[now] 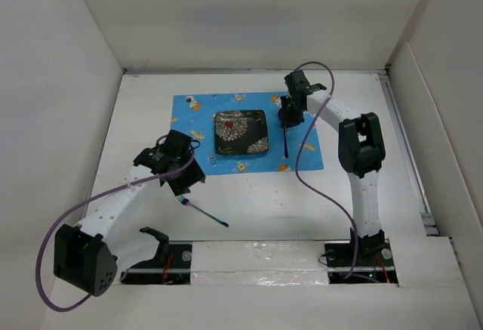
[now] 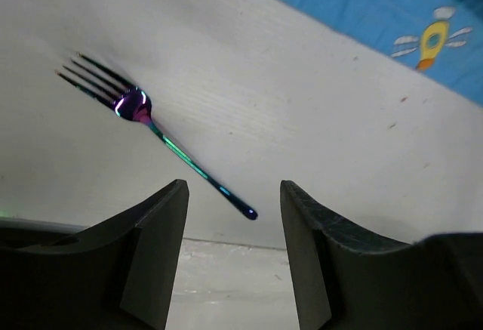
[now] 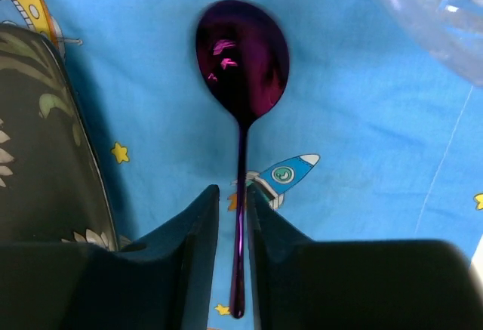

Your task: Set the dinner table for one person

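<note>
Top view: white tabletop (image 1: 264,209) with blue cartoon-print placemat (image 1: 192,115) toward far edge, roughly centred between left and right edges. Dark floral square plate (image 1: 241,132) on middle of placemat. Purple spoon (image 1: 287,145) on placemat just right of plate, apart from it, lying far-to-near; which end is the bowl not readable here. Iridescent fork (image 1: 202,213) on bare tabletop off placemat's near-left corner, toward near edge, lying diagonal. Left pincer (image 1: 189,183) hovering just beside fork's tine end. Right pincer (image 1: 287,118) low over spoon's far part. Left wrist view: left pincer (image 2: 234,190) spread wide, fingers (image 2: 162,239) empty. Fork (image 2: 162,140) flat on tabletop beyond fingertips, tines up-left, handle tip just ahead of the gap, not between fingers. Placemat corner at top right. Right wrist view: right pincer (image 3: 232,194) parted narrowly, straddling spoon (image 3: 241,58) handle, gap wider than handle, contact with either finger hard to tell. Spoon flat on placemat, bowl away from camera. Plate rim at left, just beside left finger. Clear object (image 3: 438,13) at top right, blurred, not identifiable.
</note>
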Motion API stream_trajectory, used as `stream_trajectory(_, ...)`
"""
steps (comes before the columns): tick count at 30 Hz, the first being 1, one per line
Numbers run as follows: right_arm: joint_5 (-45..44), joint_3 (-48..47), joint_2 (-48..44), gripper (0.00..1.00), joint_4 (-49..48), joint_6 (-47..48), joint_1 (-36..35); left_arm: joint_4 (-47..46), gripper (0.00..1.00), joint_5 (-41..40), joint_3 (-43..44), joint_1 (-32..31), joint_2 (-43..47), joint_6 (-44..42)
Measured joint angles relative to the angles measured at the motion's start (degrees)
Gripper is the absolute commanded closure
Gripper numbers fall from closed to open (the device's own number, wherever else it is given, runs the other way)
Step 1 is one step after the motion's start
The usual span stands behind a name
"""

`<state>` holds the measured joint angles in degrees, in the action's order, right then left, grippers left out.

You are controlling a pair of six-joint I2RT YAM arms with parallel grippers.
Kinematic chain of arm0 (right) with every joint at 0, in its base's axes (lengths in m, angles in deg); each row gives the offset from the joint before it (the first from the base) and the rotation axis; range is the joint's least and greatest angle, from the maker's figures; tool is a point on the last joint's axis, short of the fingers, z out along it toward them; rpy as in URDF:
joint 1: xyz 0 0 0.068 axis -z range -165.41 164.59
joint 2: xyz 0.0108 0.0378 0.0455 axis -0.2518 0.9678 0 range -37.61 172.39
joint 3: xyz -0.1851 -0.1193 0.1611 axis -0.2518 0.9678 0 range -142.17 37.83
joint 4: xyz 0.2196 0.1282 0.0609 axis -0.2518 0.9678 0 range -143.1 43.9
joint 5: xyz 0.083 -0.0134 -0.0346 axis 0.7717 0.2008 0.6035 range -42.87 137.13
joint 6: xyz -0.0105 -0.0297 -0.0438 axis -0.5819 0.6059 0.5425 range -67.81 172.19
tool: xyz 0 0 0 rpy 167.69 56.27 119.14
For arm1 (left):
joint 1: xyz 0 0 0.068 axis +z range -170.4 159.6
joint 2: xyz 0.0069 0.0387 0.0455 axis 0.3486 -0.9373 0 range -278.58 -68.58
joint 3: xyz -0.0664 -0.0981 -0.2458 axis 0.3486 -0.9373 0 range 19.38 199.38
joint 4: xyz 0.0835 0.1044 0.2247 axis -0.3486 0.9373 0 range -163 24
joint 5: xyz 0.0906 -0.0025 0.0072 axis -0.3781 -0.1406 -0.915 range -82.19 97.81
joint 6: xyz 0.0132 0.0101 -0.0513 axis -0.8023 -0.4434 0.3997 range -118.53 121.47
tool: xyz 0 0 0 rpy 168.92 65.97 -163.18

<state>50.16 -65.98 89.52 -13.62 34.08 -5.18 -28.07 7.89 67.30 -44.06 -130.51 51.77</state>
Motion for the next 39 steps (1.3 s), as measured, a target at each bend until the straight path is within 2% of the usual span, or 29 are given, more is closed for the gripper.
stream_trajectory(4, -0.20, 0.07, -0.04, 0.54, -0.92, -0.61, 0.00, 1.25, 0.53, 1.92, -2.54, -1.64, -2.75, 1.16)
stream_trajectory(7, 0.09, 0.92, -1.18, 0.50, -1.31, -0.98, -0.04, 1.60, 0.53, 2.78, -4.04, -1.79, -3.26, 1.95)
stream_trajectory(11, 0.79, 3.26, -6.16, 0.50, -1.68, -1.18, -0.50, 1.75, 0.53, 2.86, -6.10, -1.79, -3.23, 3.54)
stream_trajectory(21, 4.15, 18.49, -31.63, 0.52, -8.90, -2.12, -8.09, -0.39, 0.60, 2.25, -9.03, -1.81, -5.33, 9.05)
stream_trajectory(26, 6.43, 21.62, -33.83, 0.52, -9.51, -1.79, -9.60, -3.58, 0.61, 1.97, -10.01, -1.79, -9.46, 11.80)
stream_trajectory(33, 8.46, 23.69, -36.48, 0.53, -9.46, -1.31, -8.22, -5.01, 0.63, 1.42, -11.56, -1.79, -13.09, 14.62)
stream_trajectory(36, 10.36, 23.69, -39.06, 0.53, -9.81, -1.27, -6.36, -4.76, 0.80, 1.49, -11.10, -1.79, -14.32, 15.76)
stream_trajectory(37, 10.88, 23.69, -39.91, 0.53, -10.01, -1.27, -5.73, -4.85, 0.90, 1.64, -10.88, -1.84, -14.73, 16.13)
stream_trajectory(39, 11.65, 23.71, -41.55, 0.53, -10.34, -1.33, -4.42, -5.57, 1.00, 1.73, -10.40, -2.29, -15.30, 16.65)
